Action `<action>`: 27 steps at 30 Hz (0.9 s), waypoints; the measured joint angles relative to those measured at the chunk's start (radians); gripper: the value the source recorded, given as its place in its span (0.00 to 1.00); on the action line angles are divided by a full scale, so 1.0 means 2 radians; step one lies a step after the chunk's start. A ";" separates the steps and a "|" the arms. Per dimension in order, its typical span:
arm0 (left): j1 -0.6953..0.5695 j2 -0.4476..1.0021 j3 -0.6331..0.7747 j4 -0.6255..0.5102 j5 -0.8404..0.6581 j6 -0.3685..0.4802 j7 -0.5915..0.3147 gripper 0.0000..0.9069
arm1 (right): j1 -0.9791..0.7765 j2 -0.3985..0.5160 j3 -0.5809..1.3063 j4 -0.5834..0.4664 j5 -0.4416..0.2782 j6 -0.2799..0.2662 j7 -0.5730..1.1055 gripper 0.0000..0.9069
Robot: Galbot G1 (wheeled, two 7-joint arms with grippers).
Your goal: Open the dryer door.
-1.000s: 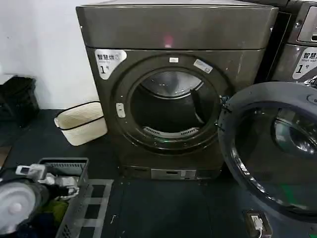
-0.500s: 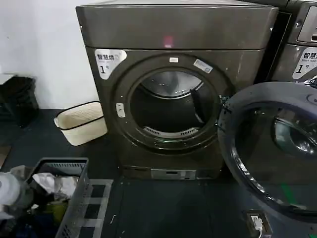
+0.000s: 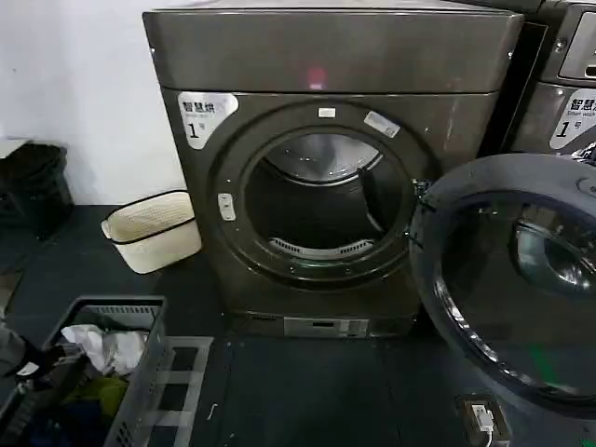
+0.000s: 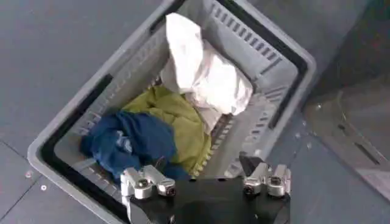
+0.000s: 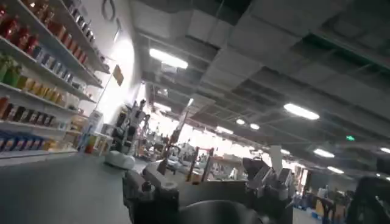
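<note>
The grey dryer (image 3: 326,168) stands against the white wall, its round drum opening (image 3: 321,207) uncovered and the perforated metal drum visible inside. A white label with the numeral 1 (image 3: 203,115) sits on its front at the upper left of the opening. The dryer door (image 3: 512,284) is swung wide open on the robot's right of the machine, hinged at the opening's right edge, its dark grey back and tinted glass facing the head camera. Behind the door stands a second grey machine (image 3: 563,84) with its own label. On the dark floor (image 3: 307,391) at the robot's left of the dryer lies a cream woven basket (image 3: 154,231), just beside the machine. Nearer, at the lower left, is a grey plastic laundry basket (image 3: 130,363) holding a white cloth (image 4: 204,70), a yellow-green garment (image 4: 180,122) and a blue garment (image 4: 131,140). The left tool (image 4: 207,182) hangs above that basket, its fingers spread apart and holding nothing. The right tool (image 5: 207,182) points up toward a ceiling with strip lights, its fingers likewise apart and empty
</note>
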 joint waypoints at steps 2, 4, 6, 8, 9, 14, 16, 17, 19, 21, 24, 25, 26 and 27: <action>-0.003 -0.001 0.002 0.009 0.000 0.000 0.000 1.00 | 0.000 0.001 0.000 -0.001 0.000 0.000 -0.002 1.00; -0.004 -0.002 0.004 0.013 0.002 0.000 0.001 1.00 | 0.001 0.001 0.000 -0.002 0.000 0.001 -0.001 1.00; -0.004 -0.002 0.005 0.013 0.002 0.000 0.001 1.00 | 0.001 0.001 0.000 -0.003 0.001 0.001 0.000 1.00; -0.003 -0.002 0.005 0.013 0.003 0.000 0.001 1.00 | 0.001 0.001 0.000 -0.004 0.001 0.001 0.000 1.00; -0.003 -0.003 0.005 0.014 0.003 0.000 0.001 1.00 | 0.001 0.001 0.000 -0.005 0.001 0.001 0.000 1.00; -0.001 -0.003 0.005 0.015 0.003 0.000 0.001 1.00 | 0.001 0.001 0.001 -0.008 0.001 0.002 0.000 1.00; -0.001 -0.003 0.006 0.015 0.004 0.000 0.001 1.00 | 0.001 0.001 0.002 -0.008 0.001 0.002 0.000 1.00; -0.001 -0.003 0.006 0.016 0.005 0.000 0.001 1.00 | 0.000 0.001 0.003 -0.008 0.001 0.002 0.001 1.00; 0.000 -0.003 0.007 0.017 0.006 0.000 0.001 1.00 | 0.000 0.001 0.004 -0.010 0.001 0.002 0.002 1.00; 0.000 -0.004 0.007 0.018 0.007 0.000 0.001 1.00 | -0.001 0.001 0.005 -0.013 0.001 0.002 0.003 1.00; 0.001 -0.005 0.008 0.021 0.010 0.000 0.002 1.00 | -0.001 0.001 0.007 -0.015 0.002 0.002 0.005 1.00; 0.002 -0.005 0.009 0.022 0.012 0.000 0.002 1.00 | -0.001 0.001 0.007 -0.016 0.002 0.002 0.005 1.00; 0.003 -0.005 0.009 0.022 0.013 0.000 0.002 1.00 | 0.000 0.001 0.008 -0.017 0.003 0.004 0.005 1.00; 0.004 -0.005 0.009 0.022 0.013 0.000 0.002 1.00 | 0.001 0.001 0.008 -0.019 0.006 0.008 0.006 1.00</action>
